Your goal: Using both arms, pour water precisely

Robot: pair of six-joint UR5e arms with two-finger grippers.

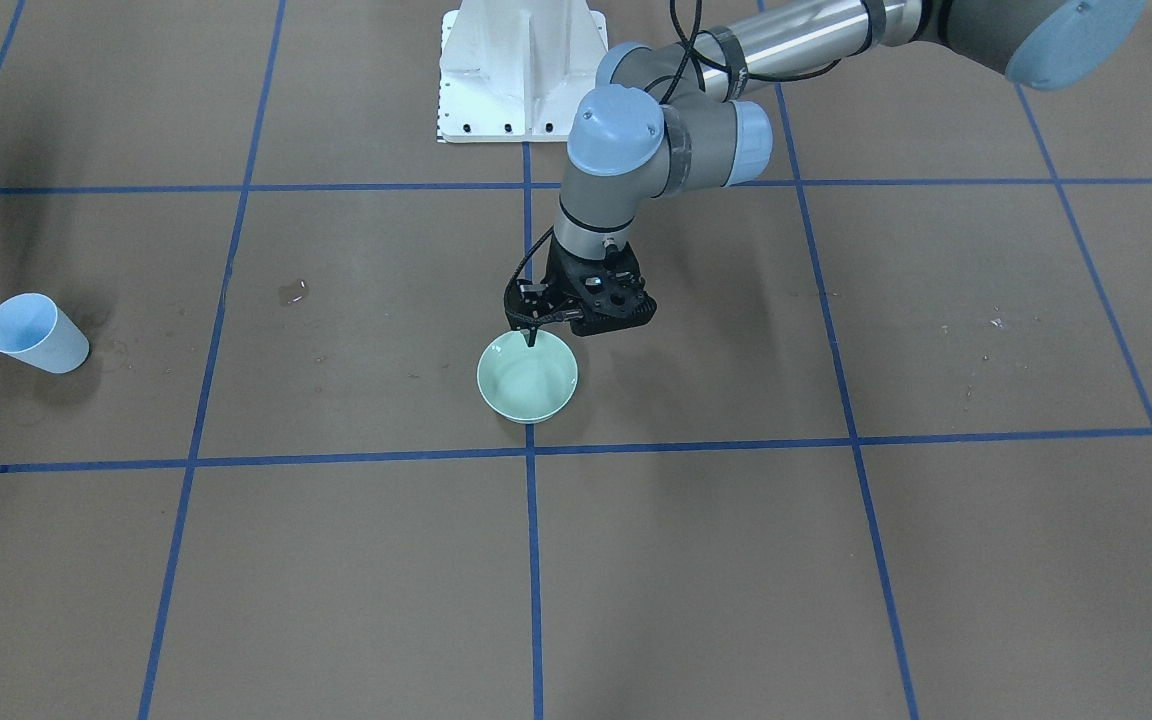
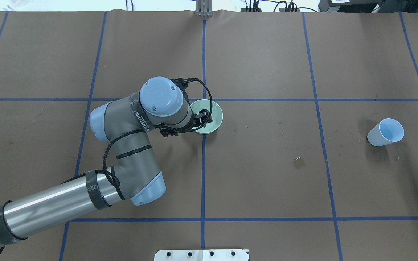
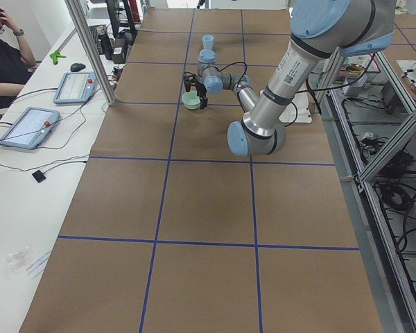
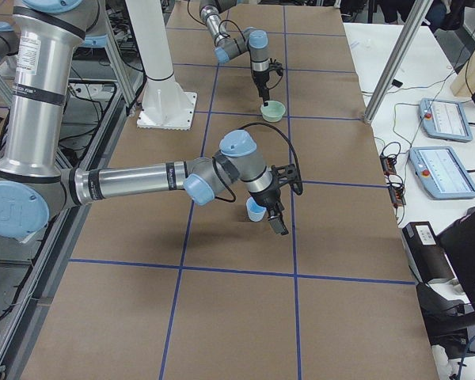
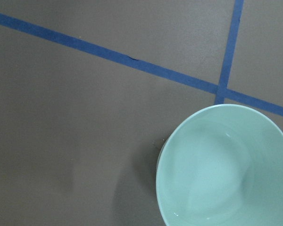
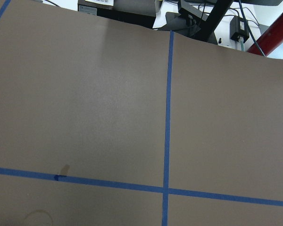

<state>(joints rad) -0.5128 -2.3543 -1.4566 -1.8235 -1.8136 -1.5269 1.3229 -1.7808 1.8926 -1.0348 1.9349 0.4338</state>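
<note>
A pale green bowl (image 1: 527, 378) sits on the brown table at a blue tape crossing; it also shows in the overhead view (image 2: 213, 116) and the left wrist view (image 5: 226, 169). Its inside is glossy with small glints; I cannot tell whether water is in it. My left gripper (image 1: 533, 335) stands over the bowl's robot-side rim, fingers wide open. A light blue cup (image 1: 36, 335) stands far off, also in the overhead view (image 2: 385, 132). My right gripper (image 4: 275, 215) shows in the exterior right view, beside the cup (image 4: 256, 210), and at the top edge of the left view; I cannot tell its state.
A small wet puddle (image 1: 293, 292) lies on the table between bowl and cup, also in the overhead view (image 2: 298, 162). The white pedestal (image 1: 521, 70) stands behind the bowl. Operators' tablets (image 3: 28, 125) lie on the side bench.
</note>
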